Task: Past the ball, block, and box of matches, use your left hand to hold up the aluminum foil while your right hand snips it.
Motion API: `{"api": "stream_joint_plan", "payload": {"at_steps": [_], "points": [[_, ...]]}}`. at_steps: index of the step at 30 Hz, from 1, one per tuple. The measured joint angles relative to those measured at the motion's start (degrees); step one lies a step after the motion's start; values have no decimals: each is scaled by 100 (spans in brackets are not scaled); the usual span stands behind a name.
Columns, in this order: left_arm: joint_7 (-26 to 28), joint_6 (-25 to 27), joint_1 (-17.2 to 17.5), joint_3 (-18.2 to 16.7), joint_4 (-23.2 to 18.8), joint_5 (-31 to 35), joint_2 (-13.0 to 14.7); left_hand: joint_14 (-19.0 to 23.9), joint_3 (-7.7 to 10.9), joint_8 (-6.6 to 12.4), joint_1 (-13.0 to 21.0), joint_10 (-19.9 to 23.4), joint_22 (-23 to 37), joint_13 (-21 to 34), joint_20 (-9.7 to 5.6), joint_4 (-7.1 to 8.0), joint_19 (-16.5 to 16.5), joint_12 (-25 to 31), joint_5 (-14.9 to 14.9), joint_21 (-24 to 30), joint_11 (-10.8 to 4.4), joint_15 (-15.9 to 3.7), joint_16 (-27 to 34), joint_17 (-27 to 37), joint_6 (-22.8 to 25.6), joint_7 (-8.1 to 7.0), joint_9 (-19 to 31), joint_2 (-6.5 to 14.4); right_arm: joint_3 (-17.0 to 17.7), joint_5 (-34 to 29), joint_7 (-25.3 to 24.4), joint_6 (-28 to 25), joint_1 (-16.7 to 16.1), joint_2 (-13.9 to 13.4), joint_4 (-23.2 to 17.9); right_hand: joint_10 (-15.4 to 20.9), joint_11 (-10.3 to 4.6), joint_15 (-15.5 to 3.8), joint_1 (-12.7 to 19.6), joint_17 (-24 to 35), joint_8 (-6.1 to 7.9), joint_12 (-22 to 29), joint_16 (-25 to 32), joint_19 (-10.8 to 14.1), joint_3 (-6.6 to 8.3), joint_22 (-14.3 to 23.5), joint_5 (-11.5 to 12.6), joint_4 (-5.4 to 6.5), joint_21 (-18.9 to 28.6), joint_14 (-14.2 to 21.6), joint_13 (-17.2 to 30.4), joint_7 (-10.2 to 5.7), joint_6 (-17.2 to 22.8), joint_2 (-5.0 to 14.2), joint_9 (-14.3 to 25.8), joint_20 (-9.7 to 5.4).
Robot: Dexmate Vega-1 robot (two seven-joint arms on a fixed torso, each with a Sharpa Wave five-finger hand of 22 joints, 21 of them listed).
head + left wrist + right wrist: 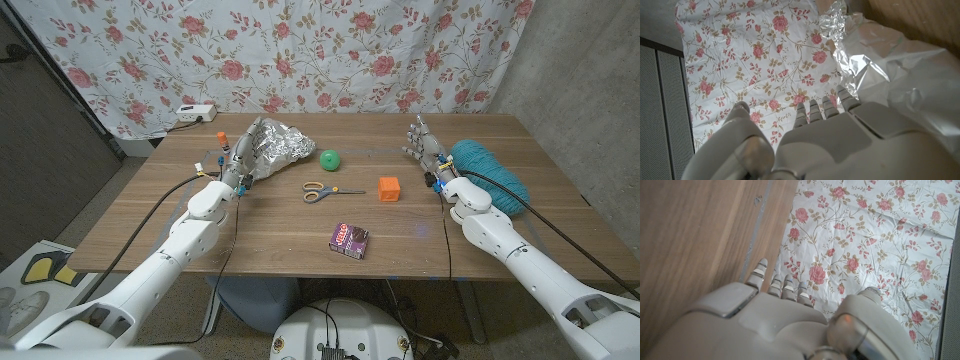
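Note:
The crumpled aluminum foil (281, 143) lies at the table's far left-centre. My left hand (238, 160) stands at the foil's left edge with fingers apart and nothing between thumb and fingers. In the left wrist view the foil (880, 65) lies against the outer side of that hand (840, 140). Orange-handled scissors (322, 191) lie mid-table. A green ball (331, 159), an orange block (389, 187) and a box of matches (349, 240) sit around them. My right hand (430, 153) stands upright and empty at the right, apart from the scissors; its fingers (782, 287) are extended.
A teal bundle of yarn (492, 172) lies just right of my right hand. A white power strip (195, 113) and a small orange-capped item (221, 134) sit at the far left edge of the table (270, 235). A floral curtain (330, 55) hangs behind.

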Motion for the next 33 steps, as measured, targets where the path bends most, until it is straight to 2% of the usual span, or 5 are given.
{"api": "stream_joint_plan", "payload": {"at_steps": [11,13,18,28,33], "points": [[167,-28,55,-31,-132,216,38,0,12,0,0,41,-1,0,0,-12,0,0,0,0,41,0,0,0,0,0,0,0,62,41,6,-149,-94,-204,-244,0,0,-1,23,0,0,0,0,0,0,0,0,0,-2,0,-16,20,-22,23,-1,0],[192,-57,186,-80,-344,273,90,-2,16,0,0,41,-1,0,0,-16,0,0,0,0,41,1,0,-1,0,0,0,0,74,44,6,-182,-111,-243,-301,0,0,-1,23,0,0,0,0,0,18,-1,0,-18,-2,0,-16,20,-22,23,-1,-1],[194,-147,199,-86,-351,408,94,-32,15,0,0,41,-1,-1,0,-17,0,0,0,0,41,31,0,-1,0,1,-1,0,104,46,-10,-218,-148,-311,-490,0,0,-1,45,1,0,0,0,0,25,-1,0,-25,-2,0,-16,20,-22,1,-1,-1],[129,-228,238,-97,-365,652,194,-31,-8,0,0,72,-1,-1,0,-42,0,34,0,0,10,31,0,-12,5,1,-1,0,94,31,-193,-334,-90,-241,-478,0,0,21,68,-27,0,0,0,0,25,-1,0,-25,-2,-23,-15,24,-26,23,-1,-1],[93,-327,237,-101,-319,728,189,-27,16,110,14,217,-1,-1,-1,-113,0,55,0,0,-73,26,0,-15,309,-41,-1,15,65,14,-196,-317,-43,-181,-369,0,0,21,67,-27,0,0,0,-10,25,-1,0,-25,-3,-22,-15,50,-53,23,-1,9]]}}
